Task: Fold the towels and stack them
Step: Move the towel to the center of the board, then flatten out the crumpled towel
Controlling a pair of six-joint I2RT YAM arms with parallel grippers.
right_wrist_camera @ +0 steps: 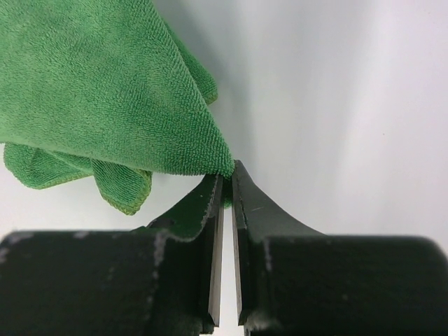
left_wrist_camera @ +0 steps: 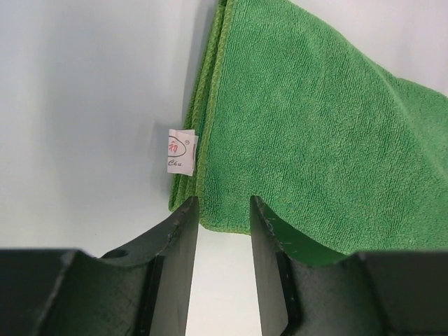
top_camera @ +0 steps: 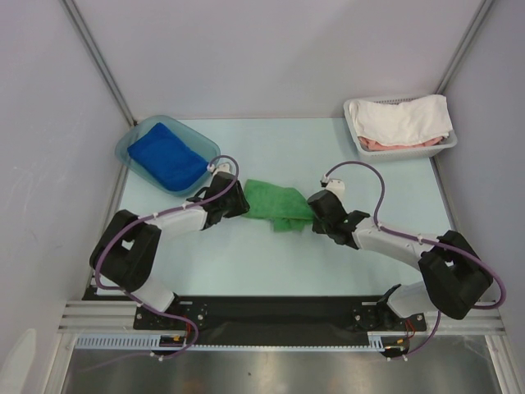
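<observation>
Where the R fingers (right_wrist_camera: 213, 196) meet, they're pressed nearly together, pinching a corner of the green towel (right_wrist_camera: 91, 84); the rest bunches up ahead of the tips. L fingers (left_wrist_camera: 183, 220) stand spread, the towel's folded edge lying across the gap right at the tips, w/ its white tag (left_wrist_camera: 180, 150) just ahead of one tip. Towel lies on the desk (top_camera: 271, 263) btwn both sets of fingers. Well beyond the L fingers: blue towel (top_camera: 168, 156) in a clear tub (top_camera: 130, 143). Far beyond the R ones: basket (top_camera: 353, 119) w/ white cloth (top_camera: 406, 119).
</observation>
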